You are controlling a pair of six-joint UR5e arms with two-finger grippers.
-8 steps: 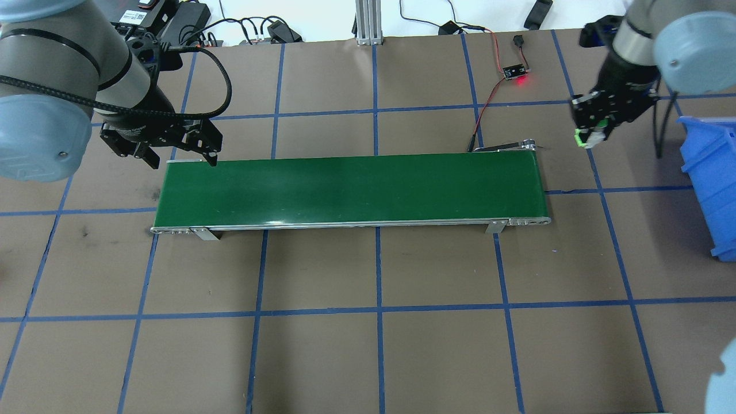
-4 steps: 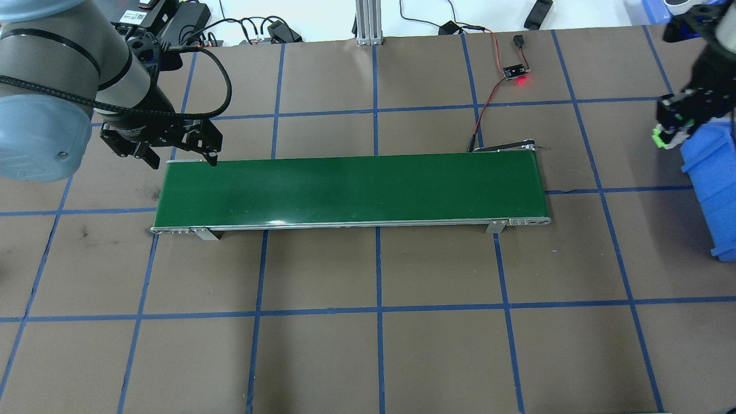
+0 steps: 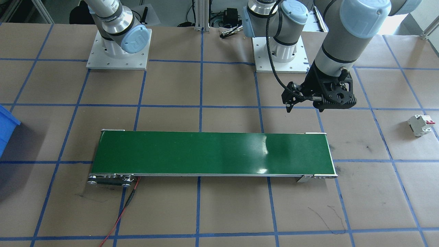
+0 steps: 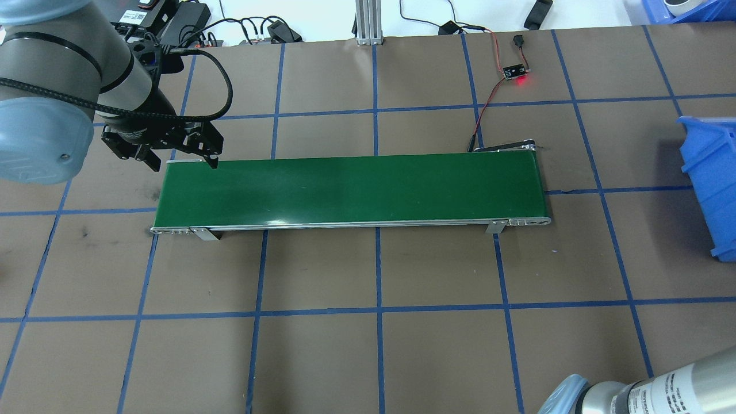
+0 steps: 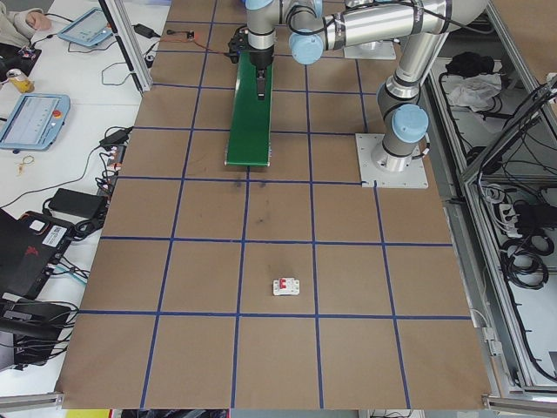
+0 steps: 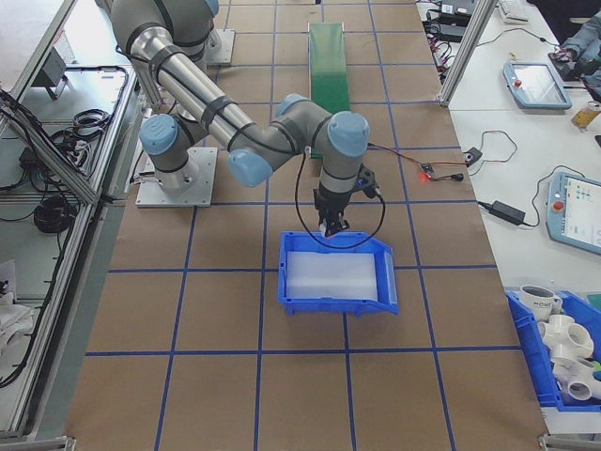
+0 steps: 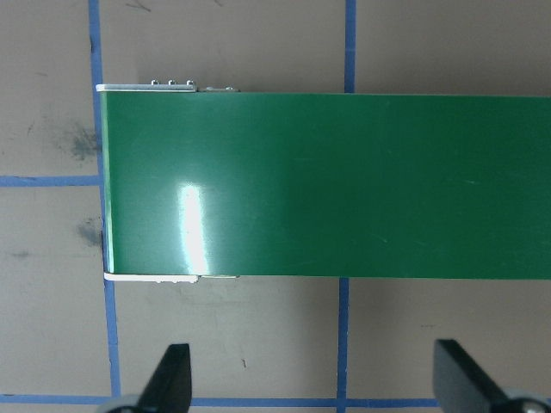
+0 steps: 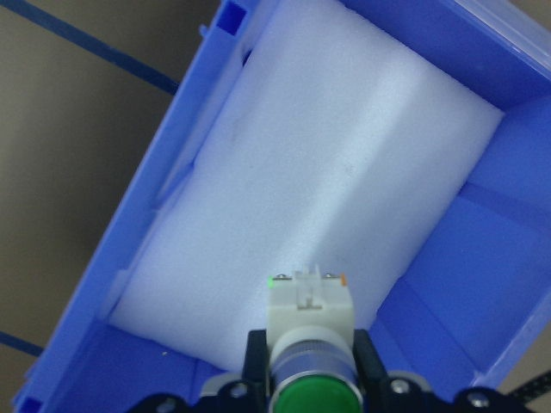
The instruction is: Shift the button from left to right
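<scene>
Brown papered table (image 4: 379,356) ruled by blue tape into squares, presumably as placement references. Long green conveyor belt (image 4: 351,187) laid crosswise at mid-table, bridging the left arm's station and the right arm's, hence serving as the route from left to right; belt surface bare in every view. Blue bin (image 6: 336,272) beyond the belt's right-hand end, floor padded with white foam (image 8: 318,181), probably to cushion a dropped part. Left gripper (image 3: 303,103) parked just behind the belt's left end, fingers (image 7: 172,379) spread wide apart with nothing between them, well placed for a further loading pass. Right gripper (image 8: 308,366) poised over the near edge of the bin, jaws closed on either side of the button (image 8: 312,344), green cap toward the wrist camera, white body pointing down at the foam; grip on the collar below the cap leaves the body free to drop clear. Transfer judged nearly complete, release into the bin outstanding. White circuit breaker (image 3: 421,124) with red lever lying well apart on the robot's left, untouched. Small circuit board (image 4: 514,72) with lit red light, wired to the belt's far end, likely its drive control.
</scene>
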